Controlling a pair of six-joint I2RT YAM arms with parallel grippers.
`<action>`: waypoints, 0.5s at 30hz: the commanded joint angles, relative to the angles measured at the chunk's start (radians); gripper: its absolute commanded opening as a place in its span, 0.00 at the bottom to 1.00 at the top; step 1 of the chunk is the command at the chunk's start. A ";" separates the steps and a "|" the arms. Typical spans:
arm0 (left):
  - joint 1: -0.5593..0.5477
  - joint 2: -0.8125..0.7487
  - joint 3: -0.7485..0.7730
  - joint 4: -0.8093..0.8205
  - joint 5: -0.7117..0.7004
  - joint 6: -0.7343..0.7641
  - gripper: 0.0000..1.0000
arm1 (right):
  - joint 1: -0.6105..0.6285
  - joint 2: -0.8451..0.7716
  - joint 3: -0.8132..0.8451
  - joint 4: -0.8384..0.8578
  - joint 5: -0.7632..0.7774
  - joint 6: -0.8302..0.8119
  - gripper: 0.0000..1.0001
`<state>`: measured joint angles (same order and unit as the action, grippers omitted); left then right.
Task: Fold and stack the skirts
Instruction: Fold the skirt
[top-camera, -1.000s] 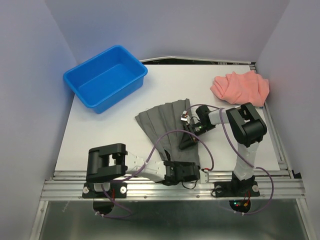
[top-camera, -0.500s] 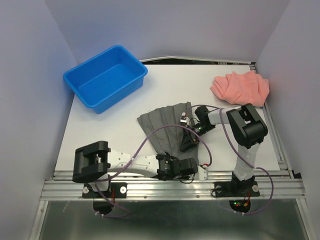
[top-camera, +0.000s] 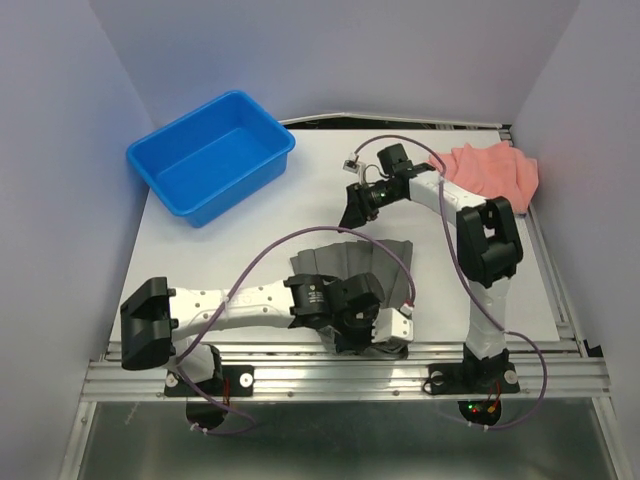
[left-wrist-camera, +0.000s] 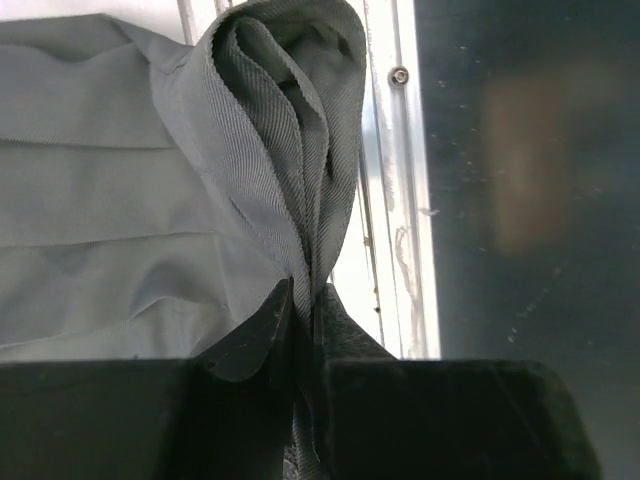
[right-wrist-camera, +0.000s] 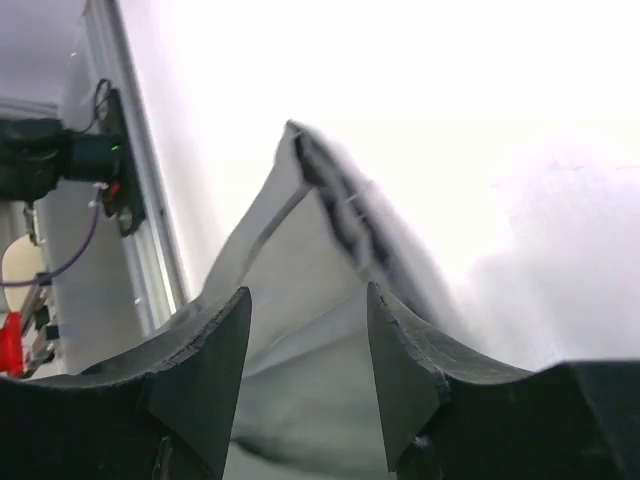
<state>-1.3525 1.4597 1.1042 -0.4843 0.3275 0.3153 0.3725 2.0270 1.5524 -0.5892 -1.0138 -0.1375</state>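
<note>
The dark grey skirt (top-camera: 345, 262) lies bunched near the table's front edge. My left gripper (top-camera: 357, 322) is shut on a gathered fold of it; the left wrist view shows the gripper (left-wrist-camera: 306, 305) pinching the grey skirt (left-wrist-camera: 120, 200) between its fingers by the metal rail. My right gripper (top-camera: 352, 210) is open and empty, held above the table just beyond the skirt's far edge. In the right wrist view the right gripper (right-wrist-camera: 305, 305) frames the grey skirt (right-wrist-camera: 300, 250) below its spread jaws. The salmon-pink skirt (top-camera: 492, 172) lies crumpled at the back right.
A blue plastic tub (top-camera: 210, 152) stands at the back left. The metal rail (top-camera: 300, 375) runs along the table's near edge, right beside my left gripper. Purple cables loop over the grey skirt.
My left arm has risen, lifting a fold of the grey skirt near the front edge. My right gripper has let go of the skirt and moved back, away from it.
</note>
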 joint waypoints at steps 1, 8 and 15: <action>0.073 -0.009 0.089 -0.085 0.182 0.001 0.00 | -0.015 0.148 0.116 -0.015 0.052 -0.028 0.55; 0.176 0.021 0.193 -0.158 0.260 0.010 0.01 | -0.015 0.294 0.135 -0.058 0.135 -0.077 0.47; 0.302 0.106 0.354 -0.273 0.324 0.100 0.02 | 0.020 0.269 -0.023 -0.075 0.044 -0.103 0.36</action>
<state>-1.1202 1.5398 1.3556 -0.6895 0.5758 0.3523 0.3599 2.3024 1.6238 -0.6136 -1.0115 -0.1837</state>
